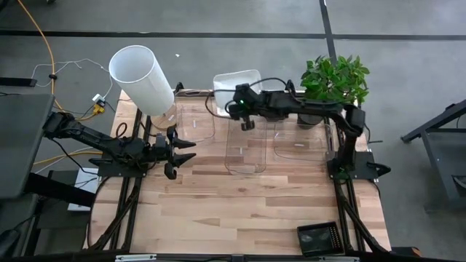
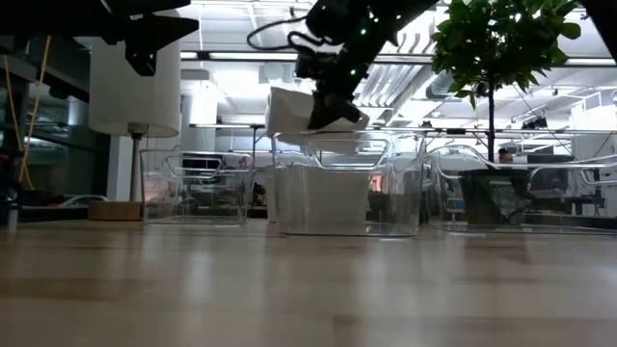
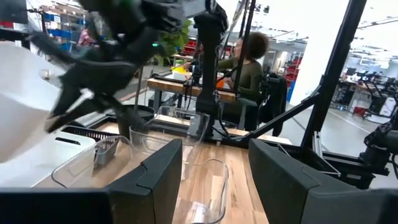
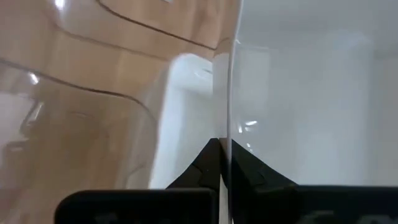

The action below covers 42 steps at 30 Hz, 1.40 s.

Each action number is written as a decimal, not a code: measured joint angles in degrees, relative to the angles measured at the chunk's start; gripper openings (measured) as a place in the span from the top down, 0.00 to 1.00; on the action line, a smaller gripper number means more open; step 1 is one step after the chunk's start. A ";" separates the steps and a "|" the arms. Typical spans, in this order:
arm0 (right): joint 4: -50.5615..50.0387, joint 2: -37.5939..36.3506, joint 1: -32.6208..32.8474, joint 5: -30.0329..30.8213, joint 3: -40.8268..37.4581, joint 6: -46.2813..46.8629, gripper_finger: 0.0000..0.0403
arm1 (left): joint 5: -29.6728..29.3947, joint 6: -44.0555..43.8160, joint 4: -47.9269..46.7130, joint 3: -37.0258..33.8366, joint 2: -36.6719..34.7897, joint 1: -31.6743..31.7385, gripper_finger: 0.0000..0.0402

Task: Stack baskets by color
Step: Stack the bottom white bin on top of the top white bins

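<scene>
Right gripper (image 1: 247, 125), upper centre of the high view: fingers pinched together on the thin wall of a white basket (image 1: 237, 84), as the right wrist view shows, with the wall edge running up from between the two dark fingertips (image 4: 208, 163). In the low view the white basket (image 2: 289, 111) hangs tilted in the air, upper centre of the frame, just above the rim of the middle clear basket (image 2: 347, 198).

Left gripper (image 1: 175, 151), left of centre in the high view: fingers spread apart, nothing between them, raised over bare wood near the left clear basket (image 1: 195, 120).

Near to far across the table (image 1: 240, 204):
- Black slotted basket (image 1: 320, 239), lower right of the high view, alone at the near edge, well apart from the rest.
- Open stretch of wooden tabletop.
- Row of three clear baskets, upright: left, middle (image 1: 246, 145), right (image 1: 298, 138). The middle one sits slightly nearer than its neighbours.
- Behind the row: big white cylinder (image 1: 142, 78), upper left, beside the left clear basket; another white basket, behind the middle clear basket; potted green plant (image 1: 335, 80), upper right, behind the right clear basket.

Another white basket, behind the middle clear basket, stands beneath the carried white basket. The right arm stretches over the right clear basket.
</scene>
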 joint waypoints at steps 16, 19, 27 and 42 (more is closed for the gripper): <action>-7.66 3.98 -5.18 -9.15 3.68 9.22 1.00 | 0.22 0.02 -1.53 0.00 0.00 0.00 0.57; -8.02 3.98 -5.20 -10.82 3.66 9.28 1.00 | 0.22 0.02 -1.62 0.00 0.00 0.00 0.57; -8.18 3.98 -5.20 -11.25 3.66 12.17 1.00 | 0.22 0.02 -1.64 0.00 0.00 0.00 0.57; -10.94 3.96 -5.00 -8.43 3.66 12.10 0.98 | 0.24 0.02 -1.64 0.00 0.00 0.00 0.57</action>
